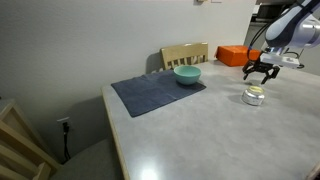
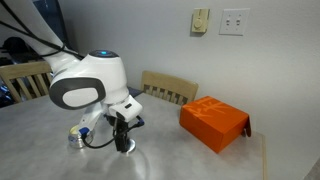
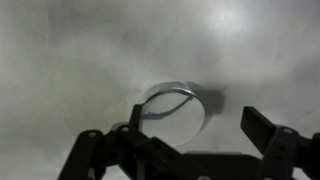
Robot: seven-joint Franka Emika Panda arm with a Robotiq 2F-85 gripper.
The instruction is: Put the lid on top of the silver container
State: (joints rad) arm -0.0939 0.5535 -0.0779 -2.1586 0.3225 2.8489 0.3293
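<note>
- Silver container (image 2: 75, 137): stands on the table (image 1: 200, 135) at the lower left of an exterior view, just beside my tool. It is too small in frame for me to tell its contents.
- Lid (image 3: 175, 110): as best I can judge, the flat shiny round piece at the centre of the wrist view. It lies on the table, apart from the silver container.
- Tool (image 1: 262, 72): jaws spread wide, gripping nothing. It hangs directly over the lid without touching it.
- Teal bowl (image 1: 187, 75): sits on the far edge of a dark grey mat (image 1: 150, 97), upper centre of frame, well apart from my tool. I cannot tell what it holds.
- Orange box (image 2: 213, 122): on the table, right of centre, clear of the tool.
- Wooden chair (image 2: 170, 88): behind the table, by the wall.
- My arm (image 2: 88, 85): its white housing hides the table's upper left.
</note>
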